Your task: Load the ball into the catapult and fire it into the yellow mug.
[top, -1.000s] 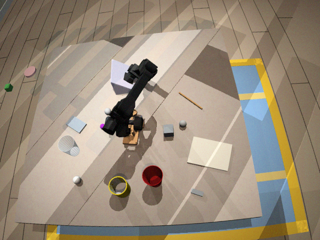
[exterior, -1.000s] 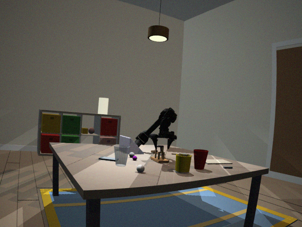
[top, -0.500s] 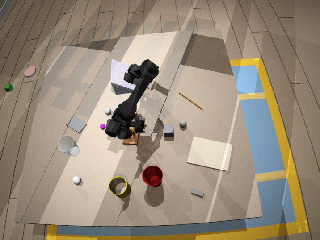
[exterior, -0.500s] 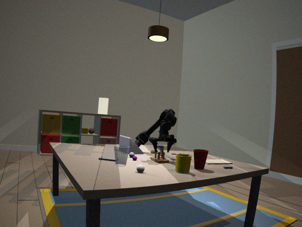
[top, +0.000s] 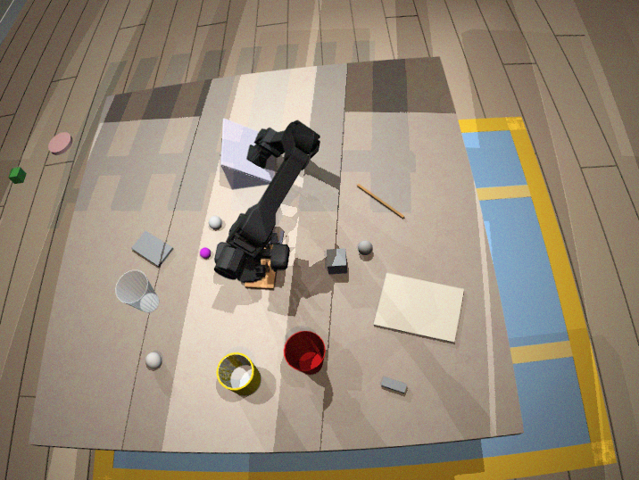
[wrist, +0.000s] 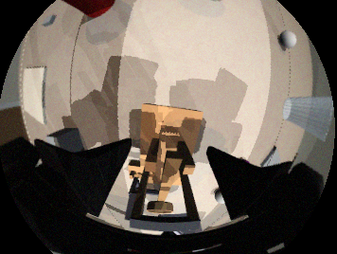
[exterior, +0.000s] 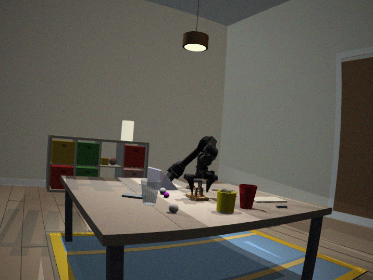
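The wooden catapult [top: 267,281] [exterior: 197,197] [wrist: 170,118] stands mid-table beneath the arm. Its throwing arm ends in a round brown cup [wrist: 160,207], and no ball shows on it in the wrist view. My gripper [exterior: 199,192] [wrist: 170,146] is wide open and empty, fingers pointing down on either side of the catapult's frame. A purple ball [top: 204,252] [exterior: 166,194] rests on the table to the left of the catapult. The yellow mug [top: 220,379] [exterior: 226,203] stands upright toward the front edge. My forearm hides part of the catapult in the top view.
A red cup [top: 304,345] [exterior: 247,196] stands right of the yellow mug. A clear ribbed cup [top: 134,290] [exterior: 149,192] and a grey slab [top: 152,248] are left. A grey block [top: 336,260], grey ball [top: 364,247] and cream board [top: 420,308] are right. A lilac wedge [top: 240,149] is behind.
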Tool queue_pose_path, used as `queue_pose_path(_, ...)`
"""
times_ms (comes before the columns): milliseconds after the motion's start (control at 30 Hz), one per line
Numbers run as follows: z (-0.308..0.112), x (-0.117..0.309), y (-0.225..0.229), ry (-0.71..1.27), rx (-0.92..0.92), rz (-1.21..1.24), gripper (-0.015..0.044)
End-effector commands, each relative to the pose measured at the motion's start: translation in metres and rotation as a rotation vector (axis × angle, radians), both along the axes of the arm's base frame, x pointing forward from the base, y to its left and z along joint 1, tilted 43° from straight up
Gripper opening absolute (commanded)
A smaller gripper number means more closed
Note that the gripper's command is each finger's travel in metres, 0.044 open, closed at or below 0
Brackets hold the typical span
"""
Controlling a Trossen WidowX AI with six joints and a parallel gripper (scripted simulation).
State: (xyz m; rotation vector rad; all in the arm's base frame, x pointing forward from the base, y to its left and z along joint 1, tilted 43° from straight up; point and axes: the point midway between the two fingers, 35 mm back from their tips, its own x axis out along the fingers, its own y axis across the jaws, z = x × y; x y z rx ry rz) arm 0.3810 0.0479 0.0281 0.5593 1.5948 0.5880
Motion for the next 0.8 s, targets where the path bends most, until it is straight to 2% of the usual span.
queue_pose_path(0, -0.0048, -0.0017, 0.005, 0.005, 0.004, -0.005, 0.044)
queue_pose_path(167, -0.0088, -0.0027, 0.0087, 0.005, 0.005, -0.005, 0.044)
queue_pose_path(533, -0.0065, -0.0017, 0.0063, 0.001, 0.001, 0.001, 0.0151)
queue_pose_path(733, -0.0065, -0.0017, 0.0063, 0.001, 0.001, 0.001, 0.0111)
queue_pose_path(767, -0.005, -0.0013, 0.005, 0.001, 0.001, 0.001, 0.0085)
